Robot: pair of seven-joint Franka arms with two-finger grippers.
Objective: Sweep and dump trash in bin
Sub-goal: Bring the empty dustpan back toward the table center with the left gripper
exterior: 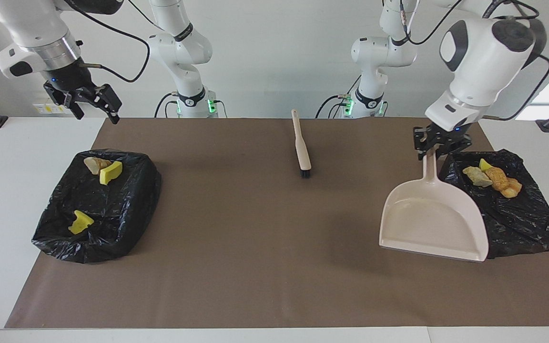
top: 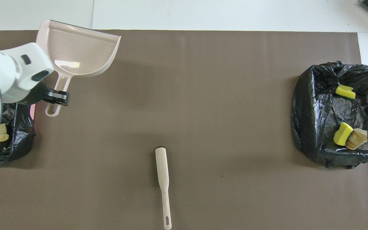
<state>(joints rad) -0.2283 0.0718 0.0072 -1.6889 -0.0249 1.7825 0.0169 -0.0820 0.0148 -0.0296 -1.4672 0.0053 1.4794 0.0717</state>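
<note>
- Basically I'd call the job nearly finished: no trash is loose on the brown mat (exterior: 265,247); every lump I can see sits in a bag.
- Trash (exterior: 493,180), tan and yellow pieces, lies in the black bin bag (exterior: 522,219) at the left arm's end.
- More trash (exterior: 104,170) plus a yellow chunk (exterior: 80,222) sit in the other black bin bag (exterior: 98,205) at the right arm's end.
- Left gripper (exterior: 439,147) is pinching the dustpan (exterior: 434,219) by its handle, the pan hanging empty over the mat just beside its bag.
- Right gripper (exterior: 94,105) waits, fingers spread, holding nothing, over the table's edge near its bag.
- Brush (exterior: 301,151) lies on the mat mid-table, untouched.
- Left to do, I'd guess: set the dustpan down.
</note>
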